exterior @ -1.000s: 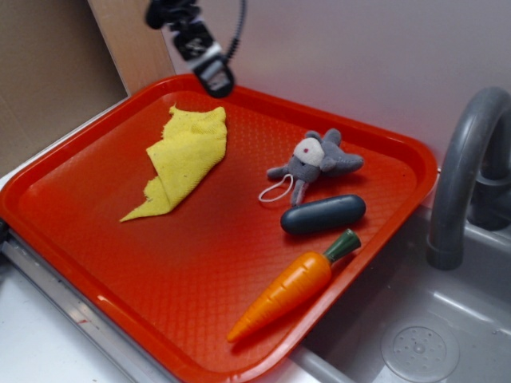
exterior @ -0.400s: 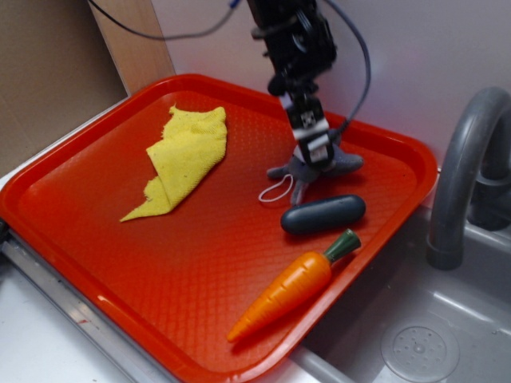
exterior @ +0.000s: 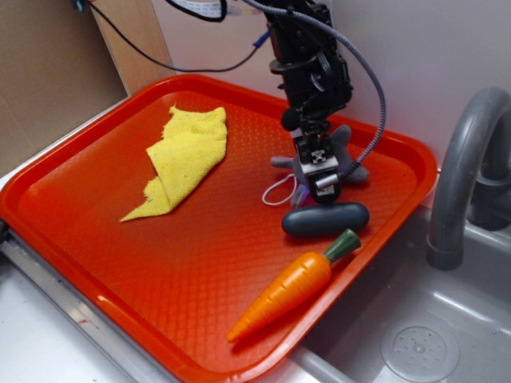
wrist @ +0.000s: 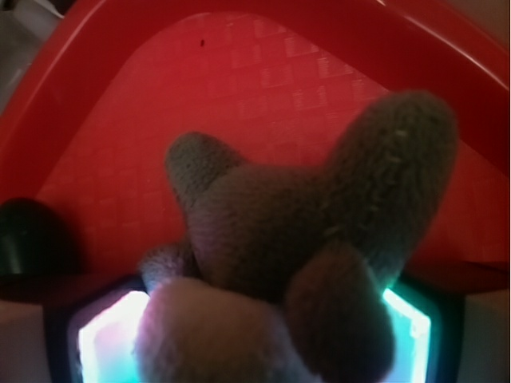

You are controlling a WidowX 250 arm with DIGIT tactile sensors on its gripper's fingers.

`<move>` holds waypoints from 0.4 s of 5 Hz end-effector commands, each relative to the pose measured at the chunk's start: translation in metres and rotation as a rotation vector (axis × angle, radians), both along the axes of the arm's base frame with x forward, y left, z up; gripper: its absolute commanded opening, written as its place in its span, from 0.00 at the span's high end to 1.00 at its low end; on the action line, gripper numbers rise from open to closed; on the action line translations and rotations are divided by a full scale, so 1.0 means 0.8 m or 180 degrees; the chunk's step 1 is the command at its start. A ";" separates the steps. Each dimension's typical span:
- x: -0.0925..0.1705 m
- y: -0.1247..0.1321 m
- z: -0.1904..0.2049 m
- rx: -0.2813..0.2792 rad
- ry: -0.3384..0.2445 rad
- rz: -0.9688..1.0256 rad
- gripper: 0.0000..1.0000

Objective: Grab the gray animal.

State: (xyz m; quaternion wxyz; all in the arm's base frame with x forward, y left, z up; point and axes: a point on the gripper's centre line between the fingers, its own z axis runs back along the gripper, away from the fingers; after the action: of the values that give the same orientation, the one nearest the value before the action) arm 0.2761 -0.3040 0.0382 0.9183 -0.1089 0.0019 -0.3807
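The gray animal (exterior: 345, 137), a small gray plush, lies on the red tray (exterior: 200, 255) at the back right. My arm hides most of it. Its white string loop (exterior: 278, 191) sticks out to the left. My gripper (exterior: 322, 182) is lowered straight onto it. In the wrist view the plush (wrist: 303, 231) fills the space between the two lit fingers (wrist: 104, 335), which stand wide apart on either side of it. The gripper (wrist: 255, 335) is open around the animal.
A dark gray capsule (exterior: 326, 219) lies just in front of the animal, close to the gripper; it also shows in the wrist view (wrist: 32, 235). A toy carrot (exterior: 295, 286) lies nearer the front. A yellow cloth (exterior: 188, 155) lies at the left. A gray faucet (exterior: 463, 159) and sink (exterior: 415, 335) are to the right.
My arm swung from the tray's back left corner over to the gray animal and came down onto it, so the plush now sits between the fingers.
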 end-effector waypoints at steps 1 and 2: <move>-0.029 0.009 0.074 0.0245 -0.0311 0.0502 1.00; -0.048 0.063 0.133 0.0346 -0.0689 0.1290 1.00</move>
State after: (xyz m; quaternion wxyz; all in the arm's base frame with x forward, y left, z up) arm 0.2494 -0.2358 0.1248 0.9795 0.0026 -0.0676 -0.1899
